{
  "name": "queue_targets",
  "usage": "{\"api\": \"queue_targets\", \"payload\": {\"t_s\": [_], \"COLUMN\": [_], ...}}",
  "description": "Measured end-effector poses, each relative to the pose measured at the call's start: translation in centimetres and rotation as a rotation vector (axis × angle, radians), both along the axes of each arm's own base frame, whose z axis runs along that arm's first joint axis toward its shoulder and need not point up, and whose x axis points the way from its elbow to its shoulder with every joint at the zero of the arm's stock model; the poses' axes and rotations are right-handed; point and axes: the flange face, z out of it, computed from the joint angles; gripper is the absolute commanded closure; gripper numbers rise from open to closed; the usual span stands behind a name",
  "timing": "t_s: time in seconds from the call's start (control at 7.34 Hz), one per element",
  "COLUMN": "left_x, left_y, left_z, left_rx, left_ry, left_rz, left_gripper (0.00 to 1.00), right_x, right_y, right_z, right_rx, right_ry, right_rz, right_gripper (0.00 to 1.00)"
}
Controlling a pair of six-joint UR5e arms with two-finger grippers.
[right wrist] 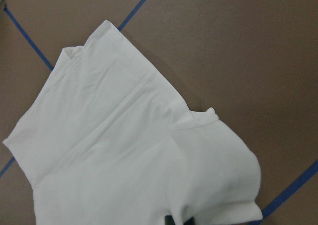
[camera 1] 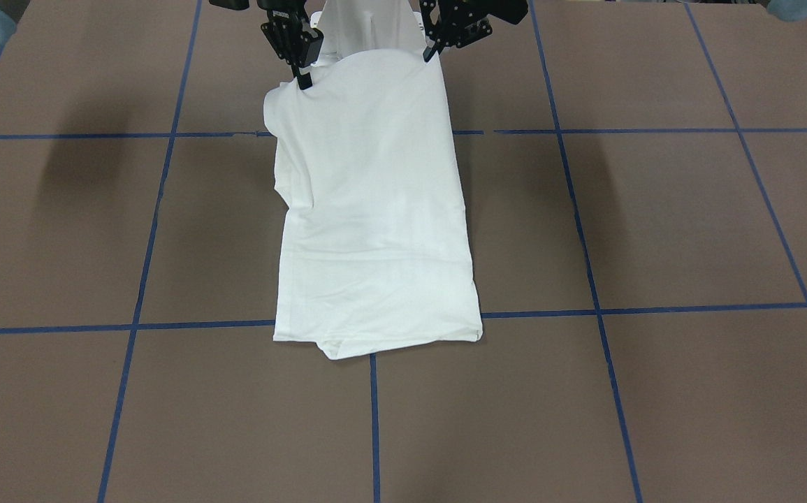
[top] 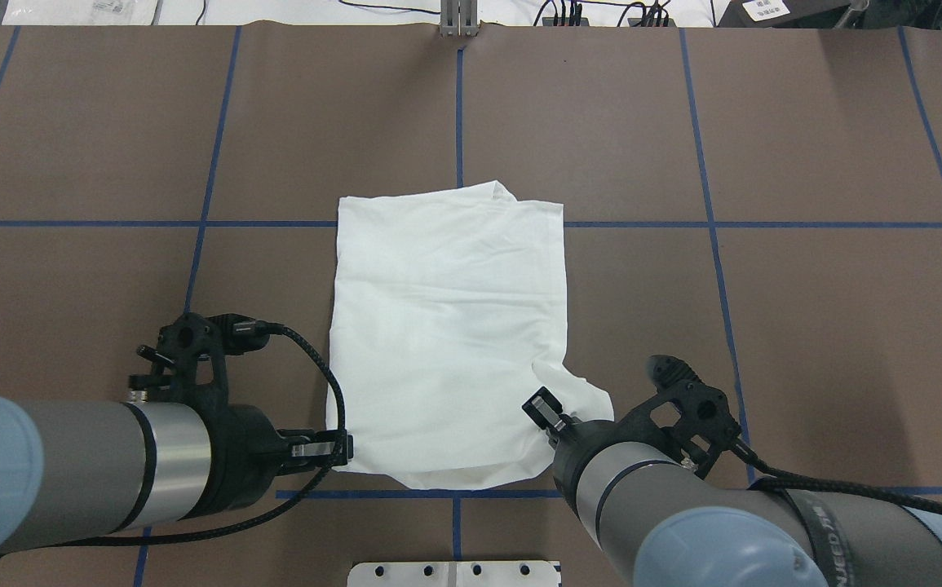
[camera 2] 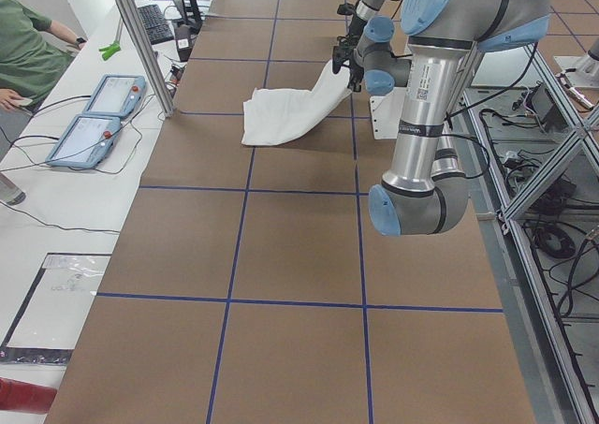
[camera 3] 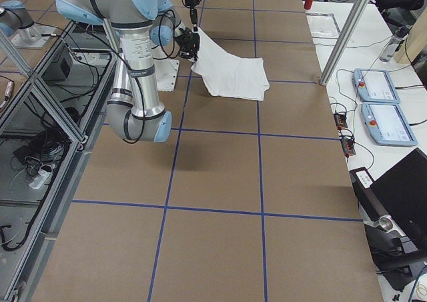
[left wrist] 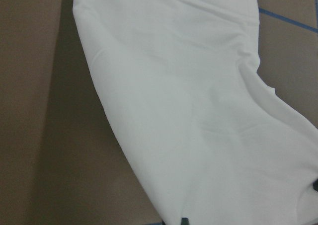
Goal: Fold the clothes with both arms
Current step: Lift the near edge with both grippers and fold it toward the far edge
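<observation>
While left gripper [camera 1: 430, 54], right gripper [camera 1: 303, 78] pinch T-shirt [camera 1: 375, 209], plain white side up

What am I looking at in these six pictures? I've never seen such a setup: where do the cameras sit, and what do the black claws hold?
All six show one moment. Two jointed robot arms, the left arm and the right arm, work at a brown table marked with blue tape. One camera looks over the robot's shoulders, one faces it from across the table, two look along it from the ends, and one rides on each wrist. A white shirt lies on the table. The left gripper and the right gripper each pinch a corner of its edge nearest the robot; the side views show that edge lifted off the table.
</observation>
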Motion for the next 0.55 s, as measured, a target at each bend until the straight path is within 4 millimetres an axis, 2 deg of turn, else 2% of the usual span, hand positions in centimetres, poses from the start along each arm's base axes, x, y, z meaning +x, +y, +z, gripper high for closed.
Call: {"api": "queue_targets", "payload": {"t_s": [0.14, 0.27, 0.55], "left_x": [-0.5, 0.1, 2.3], "left_y": [-0.5, -2.2, -7.7], "left_z": [-0.6, -0.6, 0.4], "left_rx": [0.0, 0.015, 0.063], "left_ry": [-0.015, -0.044, -0.128], "left_rz": [-0.009, -0.034, -0.099], "left_gripper": [1.0, 1.0, 1.0], "right_x": [0.1, -0.7, -2.4], "right_y": [-0.2, -1.3, -5.4], "right_z": [-0.9, -1.2, -1.9], "right_rx": [0.008, 0.025, 0.064], "right_ry": [0.007, 0.033, 0.092], "right_rz": [-0.002, 0.006, 0.046], "right_gripper": [1.0, 1.0, 1.0]}}
